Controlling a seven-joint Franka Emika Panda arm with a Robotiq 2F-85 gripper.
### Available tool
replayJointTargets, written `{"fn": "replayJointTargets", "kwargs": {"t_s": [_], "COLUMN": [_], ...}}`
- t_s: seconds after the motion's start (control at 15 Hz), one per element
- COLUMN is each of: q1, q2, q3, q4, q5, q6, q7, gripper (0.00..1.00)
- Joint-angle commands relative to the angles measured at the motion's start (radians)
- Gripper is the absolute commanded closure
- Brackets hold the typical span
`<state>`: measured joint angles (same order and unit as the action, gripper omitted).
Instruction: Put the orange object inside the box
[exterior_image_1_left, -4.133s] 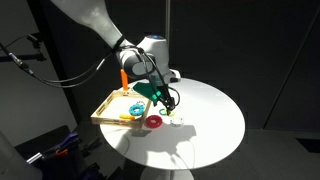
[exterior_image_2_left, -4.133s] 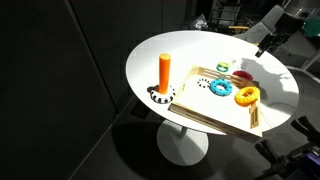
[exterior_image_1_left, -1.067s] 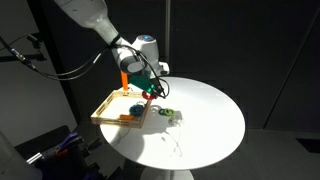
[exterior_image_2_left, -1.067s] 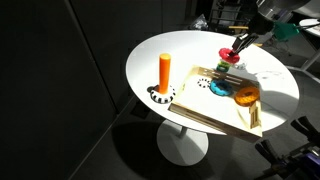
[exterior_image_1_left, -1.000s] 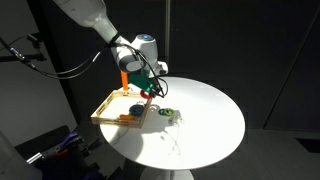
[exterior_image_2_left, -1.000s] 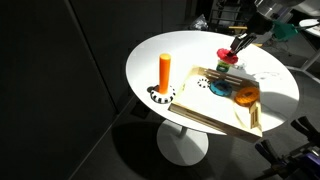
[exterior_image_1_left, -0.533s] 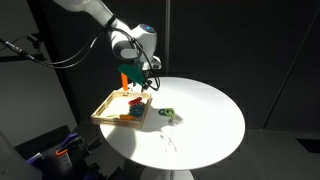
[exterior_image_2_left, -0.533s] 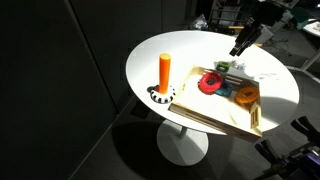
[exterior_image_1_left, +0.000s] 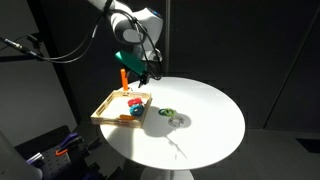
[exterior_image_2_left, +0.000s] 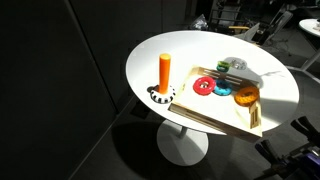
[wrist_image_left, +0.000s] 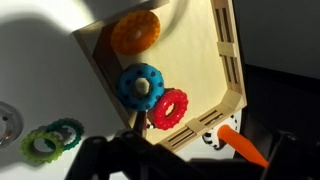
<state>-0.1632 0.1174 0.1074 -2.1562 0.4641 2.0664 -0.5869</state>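
Note:
An orange cylinder stands upright on a black-and-white ring base just outside the tan wooden box; it also shows in an exterior view and at the lower right of the wrist view. The box holds a red ring, a blue ring and an orange ring. My gripper hangs well above the box's near corner, open and empty.
The round white table carries green rings beside the box. Darkness surrounds the table. The table edge lies close behind the orange cylinder.
The gripper let go of the red ring, which now lies in the box beside the blue ring. The gripper has risen up and towards the box.

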Motion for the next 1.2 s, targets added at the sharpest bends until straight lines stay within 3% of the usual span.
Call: {"fn": "replayJointTargets", "kwargs": {"t_s": [0.0,0.67,1.13], "q1": [0.044,0.090,0.090], "q2": [-0.029,-0.106,-0.114], "q3": [-0.058,-0.111,-0.122], "q4": [0.038,0.079,0.073], "q5": [-0.099,-0.401,-0.423], "q6": [-0.059,0.005,0.004], "q7": [0.065,0.314,0.326], "gripper": [0.00,0.00,0.00]}}
